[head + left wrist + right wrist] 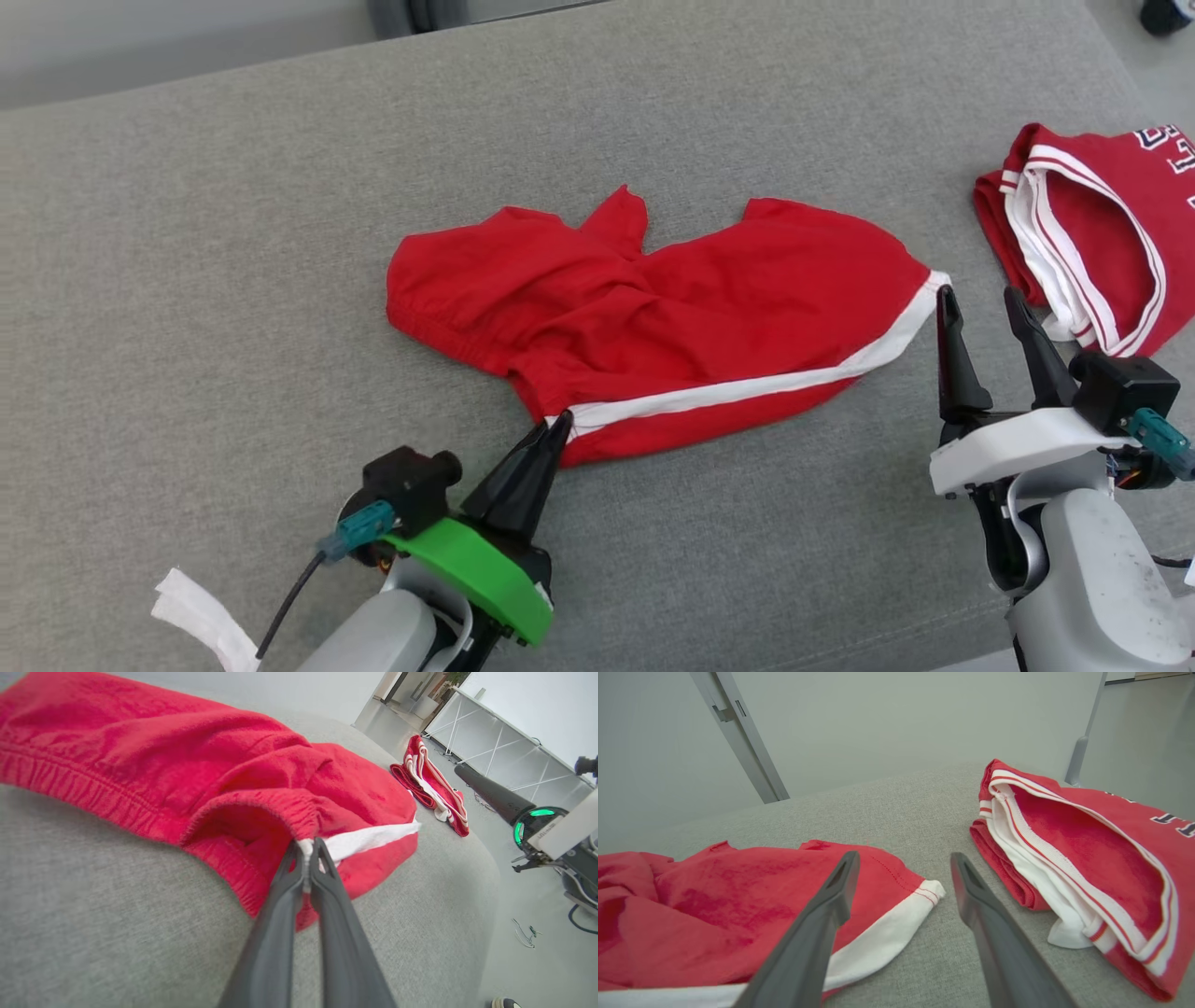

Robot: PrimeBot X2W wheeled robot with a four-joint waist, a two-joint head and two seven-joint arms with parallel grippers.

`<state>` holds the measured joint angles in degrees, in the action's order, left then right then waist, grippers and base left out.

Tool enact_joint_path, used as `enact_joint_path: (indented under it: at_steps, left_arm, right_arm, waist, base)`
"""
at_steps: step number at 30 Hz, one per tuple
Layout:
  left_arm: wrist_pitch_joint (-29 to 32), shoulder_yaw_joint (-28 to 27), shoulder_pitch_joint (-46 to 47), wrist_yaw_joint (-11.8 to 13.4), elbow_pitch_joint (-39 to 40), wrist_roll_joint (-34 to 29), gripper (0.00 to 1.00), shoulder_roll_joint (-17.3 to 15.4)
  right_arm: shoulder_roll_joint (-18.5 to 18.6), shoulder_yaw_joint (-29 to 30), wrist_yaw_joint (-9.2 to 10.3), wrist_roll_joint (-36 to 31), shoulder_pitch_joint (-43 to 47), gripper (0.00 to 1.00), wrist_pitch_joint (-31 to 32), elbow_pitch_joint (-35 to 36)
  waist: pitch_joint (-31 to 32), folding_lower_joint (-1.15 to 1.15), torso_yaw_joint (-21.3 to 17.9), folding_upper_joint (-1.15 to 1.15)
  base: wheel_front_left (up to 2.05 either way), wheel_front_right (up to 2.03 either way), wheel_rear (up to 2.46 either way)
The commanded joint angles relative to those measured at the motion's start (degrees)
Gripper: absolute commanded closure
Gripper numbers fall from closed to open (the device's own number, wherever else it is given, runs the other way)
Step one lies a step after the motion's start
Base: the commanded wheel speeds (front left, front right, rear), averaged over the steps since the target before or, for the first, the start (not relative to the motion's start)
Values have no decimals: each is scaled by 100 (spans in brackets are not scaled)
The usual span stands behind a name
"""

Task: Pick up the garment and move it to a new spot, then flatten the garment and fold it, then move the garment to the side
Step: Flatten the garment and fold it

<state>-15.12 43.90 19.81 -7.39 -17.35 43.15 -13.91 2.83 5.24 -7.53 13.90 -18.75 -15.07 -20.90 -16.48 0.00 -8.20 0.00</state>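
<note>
Soft and floppy, the garment wants corner holds: the left gripper has its jaws clenched on one, the right gripper its jaws agape beside another.

The shorts are plain red with a white stripe along one edge. The folded jersey is red, with white-and-red striped trim and dark lettering outlined in white. The fabric surface is flecked grey. The left gripper is black on a bright green mount, and the right gripper is black on a white one.
</note>
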Motion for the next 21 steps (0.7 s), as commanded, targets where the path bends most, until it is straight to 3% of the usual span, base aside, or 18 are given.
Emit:
enact_joint_path:
  at_steps: [1,13,14,15,16,17,21]
  left_arm:
    - [0,-150,-140,-16,-31,-29,100,-41]
    - [0,-1269,-939,-16,-480,-244,100,-244]
    - [0,-1368,-995,-16,-515,-274,90,-248]
    - [0,-1454,-1032,-16,-546,-283,68,-236]
    - [0,-1540,-1073,-16,-577,-330,19,-231]
    - [0,-1638,-1113,-16,-613,-374,0,-219]
    - [0,-2026,-1233,-16,-680,-630,0,-119]
  right_arm:
    - [17,31,9,-63,72,0,-12,-42]
    - [19,14,9,-110,328,0,-12,-363]
    - [20,0,9,-87,339,0,-11,-377]
    - [20,-9,9,-47,345,0,-11,-394]
    - [20,-32,9,-40,360,0,-11,-412]
    - [18,-57,9,-42,378,0,-11,-421]
    - [18,-164,9,-157,419,0,-11,-347]
  waist:
    - [212,0,210,0]
    - [806,0,765,0]
    - [835,0,784,0]
    - [856,0,798,0]
    - [873,0,806,0]
    - [896,0,817,0]
    - [952,0,821,0]
  base:
    - [0,0,0]
    - [0,0,0]
    - [0,0,0]
    - [0,0,0]
    - [0,0,0]
    - [0,0,0]
    - [0,0,0]
